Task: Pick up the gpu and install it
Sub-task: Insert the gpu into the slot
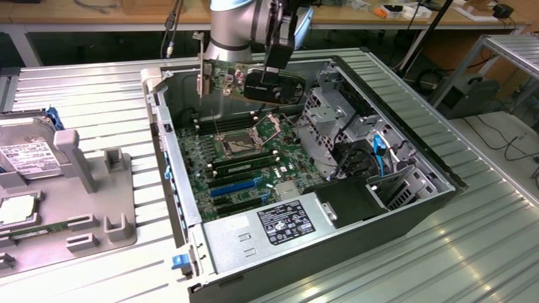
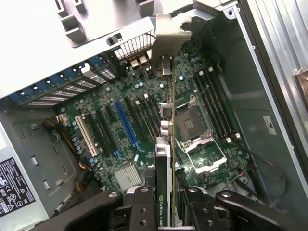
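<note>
The gpu (image 1: 271, 88) is gripped edge-on between the closed fingers (image 2: 143, 202) and held in the air above the motherboard (image 1: 244, 158) of the open computer case (image 1: 362, 249). Its pale bracket (image 2: 169, 33) is near the case's rear wall. Pickup is judged done. Seating in the expansion slots (image 2: 126, 122) remains.

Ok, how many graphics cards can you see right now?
1. The graphics card is clamped in the gripper, hanging above the open computer case. Another could lie hidden inside the case.
</note>
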Controlling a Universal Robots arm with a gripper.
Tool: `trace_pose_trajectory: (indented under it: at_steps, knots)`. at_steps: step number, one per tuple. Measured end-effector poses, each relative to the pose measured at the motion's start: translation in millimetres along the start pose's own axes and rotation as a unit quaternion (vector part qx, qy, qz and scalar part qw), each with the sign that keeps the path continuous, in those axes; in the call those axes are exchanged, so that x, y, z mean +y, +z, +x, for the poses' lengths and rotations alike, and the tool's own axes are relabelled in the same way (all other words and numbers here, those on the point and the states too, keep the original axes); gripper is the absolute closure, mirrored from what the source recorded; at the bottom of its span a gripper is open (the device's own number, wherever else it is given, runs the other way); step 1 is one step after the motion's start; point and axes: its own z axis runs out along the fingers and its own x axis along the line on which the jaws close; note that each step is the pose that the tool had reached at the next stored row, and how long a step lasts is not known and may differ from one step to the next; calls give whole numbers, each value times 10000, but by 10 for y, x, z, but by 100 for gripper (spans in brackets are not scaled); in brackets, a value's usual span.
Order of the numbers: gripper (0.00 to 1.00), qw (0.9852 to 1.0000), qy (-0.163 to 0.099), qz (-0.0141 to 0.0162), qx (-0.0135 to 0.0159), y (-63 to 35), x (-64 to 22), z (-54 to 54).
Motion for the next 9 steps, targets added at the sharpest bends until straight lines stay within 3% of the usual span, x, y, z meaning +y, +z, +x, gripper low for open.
trace_pose_trajectory:
  at_steps: [9]
  knots:
    - [73, 9992, -401, -7, 4, 0, -1, 0]
